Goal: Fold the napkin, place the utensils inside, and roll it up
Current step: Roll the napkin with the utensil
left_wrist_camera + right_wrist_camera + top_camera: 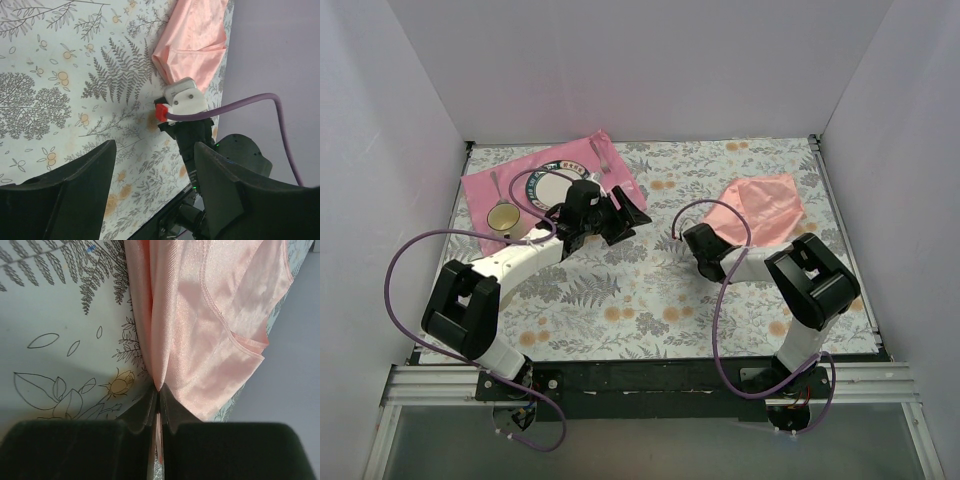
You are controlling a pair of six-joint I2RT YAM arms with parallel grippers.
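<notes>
The right gripper point(158, 399) is pinched shut on a fold of the napkin point(210, 325); the cloth gathers into a ridge that runs straight into the closed fingertips. The rest of the pale salmon cloth spreads away from the gripper, lying rumpled on the desk point(65, 315) with a hemmed layer folded over on its far side. From above, the right gripper point(718, 235) sits at the near left edge of the napkin point(762, 208), which lies on the right half of the flower-printed desk point(650, 290), towards the back.

The left gripper point(156, 167) is spread wide with nothing between its fingers, and it points across the desk at the right arm's wrist and the napkin point(192, 45) beyond it. From above, the left gripper point(626, 217) hovers near the middle of the desk, just beside the darker pink mat point(485, 188) at the back left. On that mat are a plate point(548, 190), a cup point(505, 218), a spoon point(495, 186) and another utensil point(601, 160).
</notes>
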